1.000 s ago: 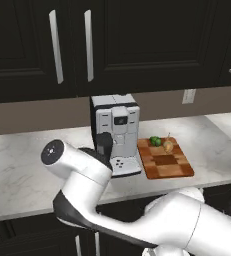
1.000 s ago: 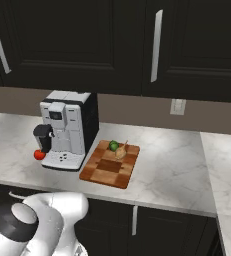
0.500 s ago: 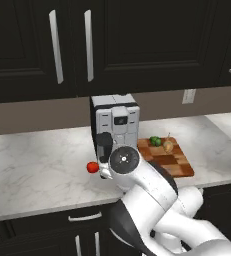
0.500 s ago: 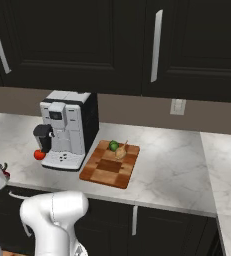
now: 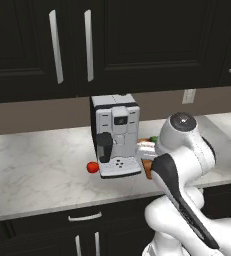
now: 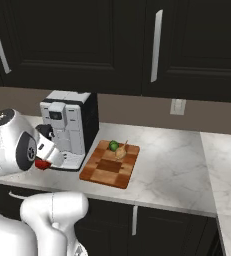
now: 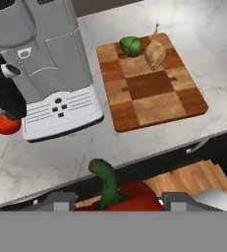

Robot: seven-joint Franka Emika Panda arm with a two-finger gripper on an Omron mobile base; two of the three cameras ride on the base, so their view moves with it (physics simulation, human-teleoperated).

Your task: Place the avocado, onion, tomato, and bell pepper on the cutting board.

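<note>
Dark upper cabinets (image 6: pixel 112 45) with long silver handles (image 6: pixel 156 46); brown wall (image 6: pixel 137 107) carrying an outlet (image 6: pixel 175 106); white marble counter (image 6: pixel 172 165).

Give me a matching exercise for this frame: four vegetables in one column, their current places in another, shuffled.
Things:
1. avocado
2. onion
3. tomato
4. bell pepper

Places:
A. on the counter beside the coffee machine, off the board
B. held in the pincer
C. on the cutting board, at a far corner
D. on the cutting board, next to the green one

Pairs: 1-C, 2-D, 3-A, 4-B
</note>
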